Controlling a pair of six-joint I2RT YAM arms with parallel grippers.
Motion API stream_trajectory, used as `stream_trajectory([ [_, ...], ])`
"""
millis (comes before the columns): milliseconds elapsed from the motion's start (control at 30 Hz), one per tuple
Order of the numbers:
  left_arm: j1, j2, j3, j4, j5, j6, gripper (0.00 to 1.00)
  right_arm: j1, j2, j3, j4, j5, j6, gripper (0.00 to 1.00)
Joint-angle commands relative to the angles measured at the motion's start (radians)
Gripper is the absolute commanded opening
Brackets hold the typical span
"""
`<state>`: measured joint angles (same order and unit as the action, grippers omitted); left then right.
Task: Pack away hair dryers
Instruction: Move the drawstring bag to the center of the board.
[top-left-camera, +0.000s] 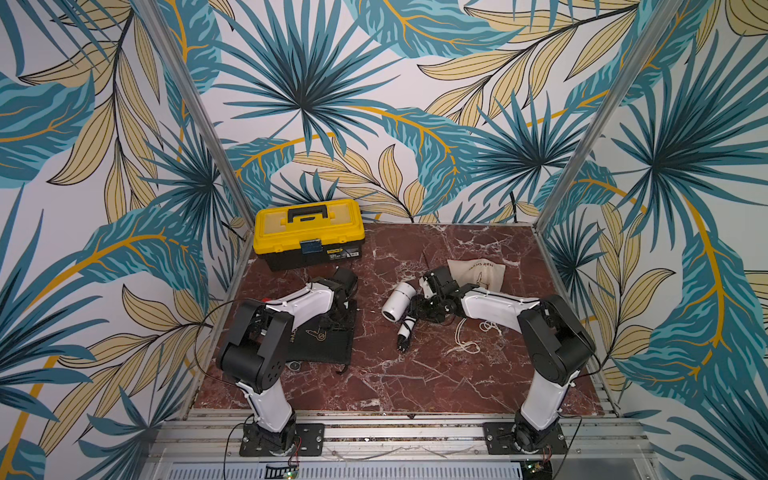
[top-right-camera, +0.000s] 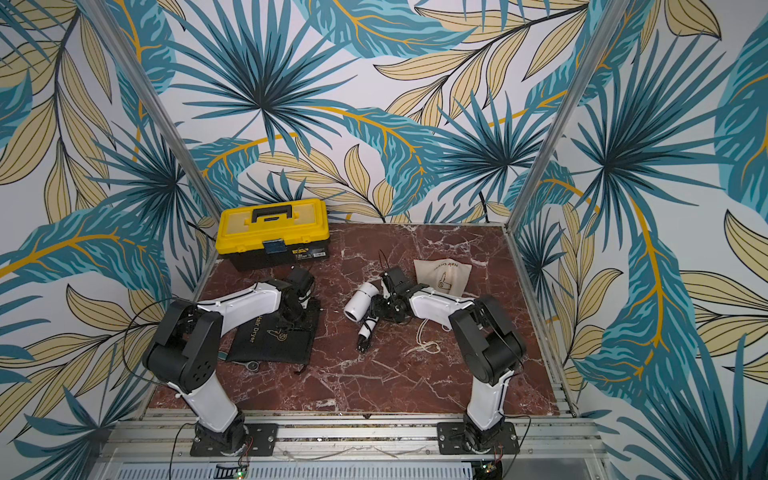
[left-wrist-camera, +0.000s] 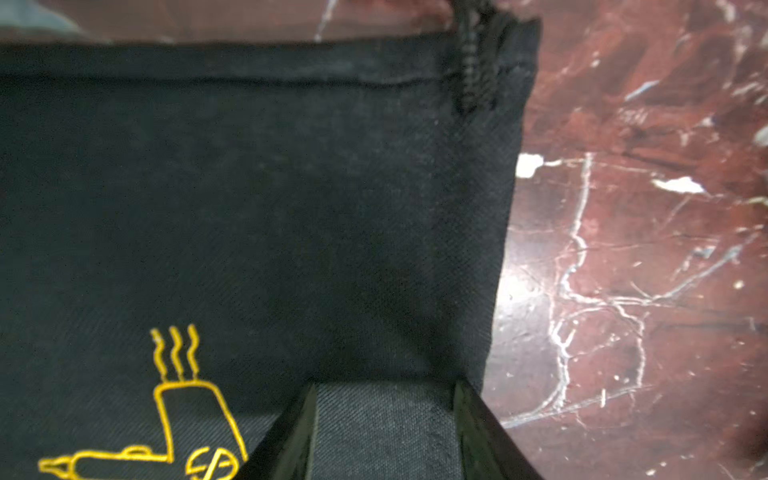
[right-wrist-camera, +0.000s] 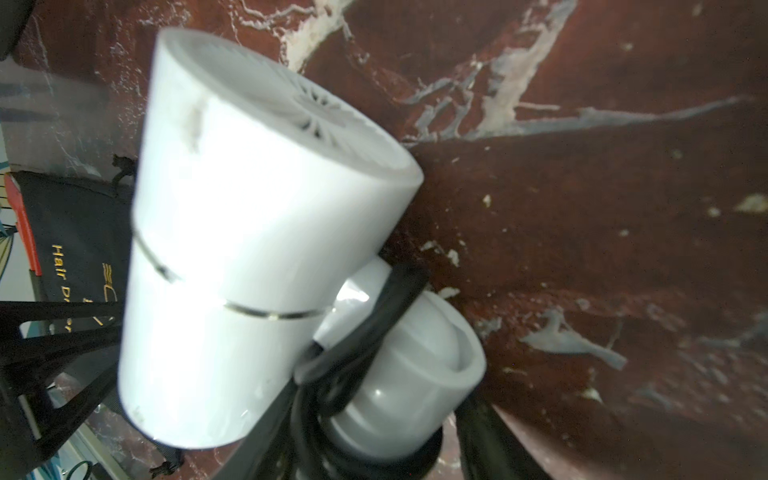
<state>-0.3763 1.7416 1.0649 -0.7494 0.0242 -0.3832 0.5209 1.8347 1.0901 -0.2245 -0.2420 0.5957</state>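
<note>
Wrist views alone reveal it: right gripper (right-wrist-camera: 365, 436) straddles the handle of the white dryer (right-wrist-camera: 249, 216), right of the black pouch (left-wrist-camera: 291, 208); left gripper (left-wrist-camera: 384, 415) sits spread upon that pouch.

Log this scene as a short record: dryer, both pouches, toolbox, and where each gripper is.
dryer: white hair dryer near the middle of the marble table, in no pouch, black cord bundled at its handle
left gripper: over a corner of the black pouch, fingers apart, fabric showing between them
right gripper: one finger either side of the dryer's handle; grip unclear
beige pouch: flat, just beyond the right gripper
yellow toolbox: lid shut, far corner on the left arm's side
</note>
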Motion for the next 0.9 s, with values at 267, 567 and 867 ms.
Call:
stream_trajectory([
  [267,0.002,0.116,0.064,0.089,0.094,0.059,0.25,-0.078,0.021,0.085,-0.169,0.013,-0.18,0.46],
  [567,-0.061,0.123,0.145,0.11,0.198,0.208,0.17,-0.132,-0.042,0.085,-0.188,-0.023,-0.271,0.51],
  [867,-0.122,0.069,0.113,0.109,0.201,0.38,0.18,-0.149,-0.156,0.034,-0.211,-0.004,-0.304,0.55],
])
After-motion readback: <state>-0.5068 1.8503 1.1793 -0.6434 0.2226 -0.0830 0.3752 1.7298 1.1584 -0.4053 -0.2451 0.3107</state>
